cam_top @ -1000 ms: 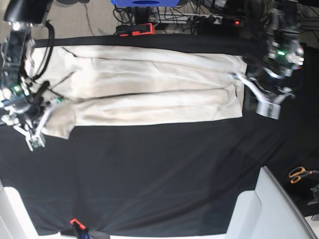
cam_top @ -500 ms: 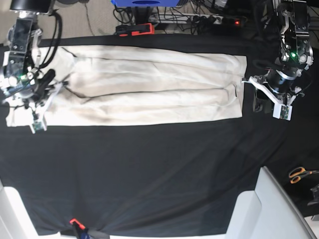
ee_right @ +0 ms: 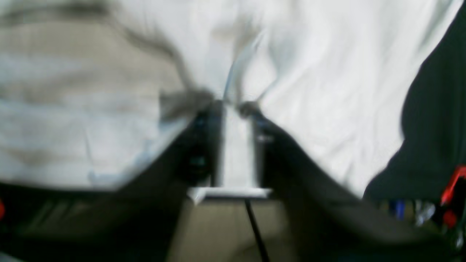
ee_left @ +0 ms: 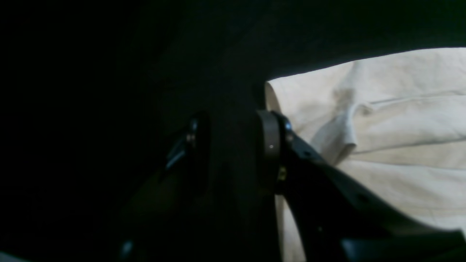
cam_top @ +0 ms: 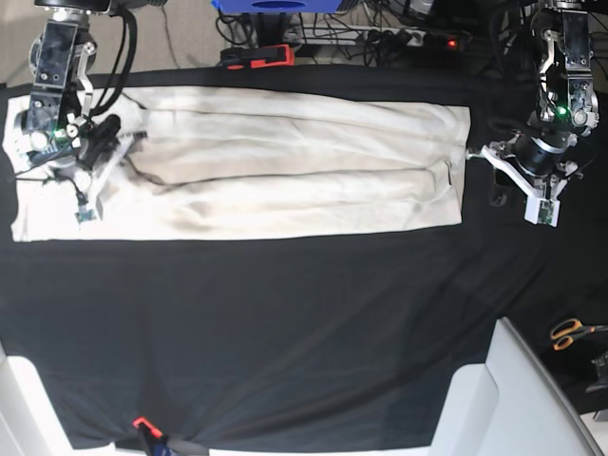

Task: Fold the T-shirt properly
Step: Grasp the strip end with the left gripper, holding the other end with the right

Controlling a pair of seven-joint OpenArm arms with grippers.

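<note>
Only the base view shows the whole T-shirt (cam_top: 285,166) spread flat.

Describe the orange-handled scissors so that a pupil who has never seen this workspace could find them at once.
Start from the large black cloth covering the table, then look past its right edge, below the cream short-sleeved T-shirt. The small orange-handled scissors lie there beside a white panel; nothing else near them is orange.
</note>
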